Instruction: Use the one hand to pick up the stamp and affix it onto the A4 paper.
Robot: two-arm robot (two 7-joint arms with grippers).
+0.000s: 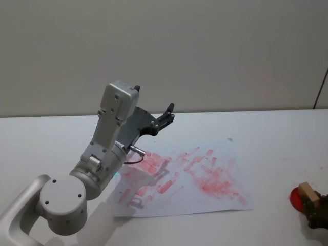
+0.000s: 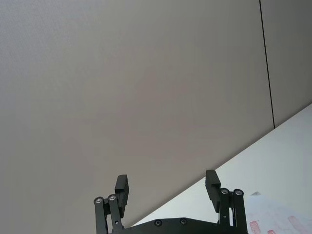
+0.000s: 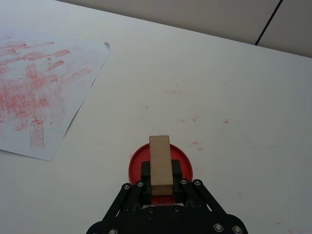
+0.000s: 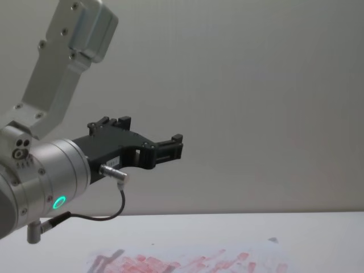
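Near right: your right gripper (image 3: 161,169) is clamped on the stamp (image 3: 160,151), long axis pointing ahead, over the red pad (image 3: 138,163) | paper (image 1: 205,174) lies left, slightly farther, well apart | left gripper (image 1: 170,113) raised far left, fingers apart, idle.

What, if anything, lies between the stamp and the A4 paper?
Nothing visible lies on the table between them. The right gripper holds the stamp over a red ink pad; the left gripper, open, is raised above the A4 paper's left part.
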